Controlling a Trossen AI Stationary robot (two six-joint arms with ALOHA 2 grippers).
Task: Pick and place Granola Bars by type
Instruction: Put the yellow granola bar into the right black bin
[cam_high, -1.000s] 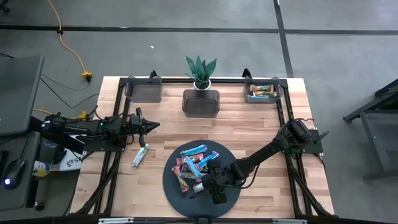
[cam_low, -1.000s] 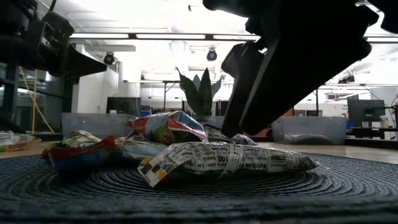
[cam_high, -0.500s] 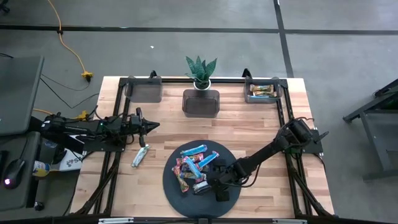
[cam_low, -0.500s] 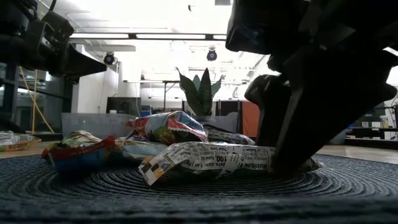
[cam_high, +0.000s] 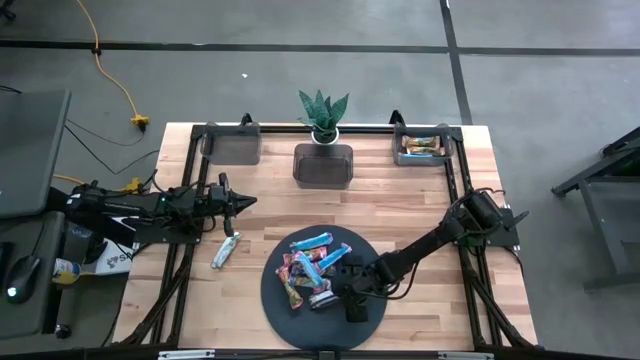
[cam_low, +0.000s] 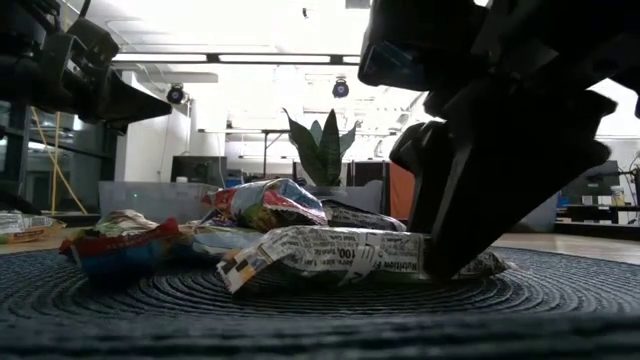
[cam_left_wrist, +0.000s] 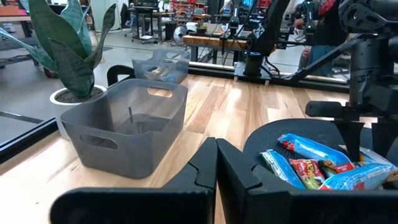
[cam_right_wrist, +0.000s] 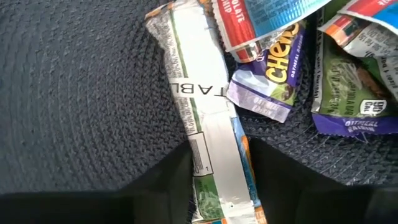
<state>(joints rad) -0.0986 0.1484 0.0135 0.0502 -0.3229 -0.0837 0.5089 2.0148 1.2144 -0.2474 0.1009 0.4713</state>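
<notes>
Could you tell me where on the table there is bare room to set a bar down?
Bare wood lies between the grey middle bin and the round mat, and between that bin and the right bin. The mat's middle is crowded with granola bars, where the right gripper straddles one; its left rim is free.

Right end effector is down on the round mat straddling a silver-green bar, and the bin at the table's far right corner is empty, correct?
Not quite. The far right bin already holds bars, as the high view shows. The right end effector does straddle a silver-green bar on the round mat.
</notes>
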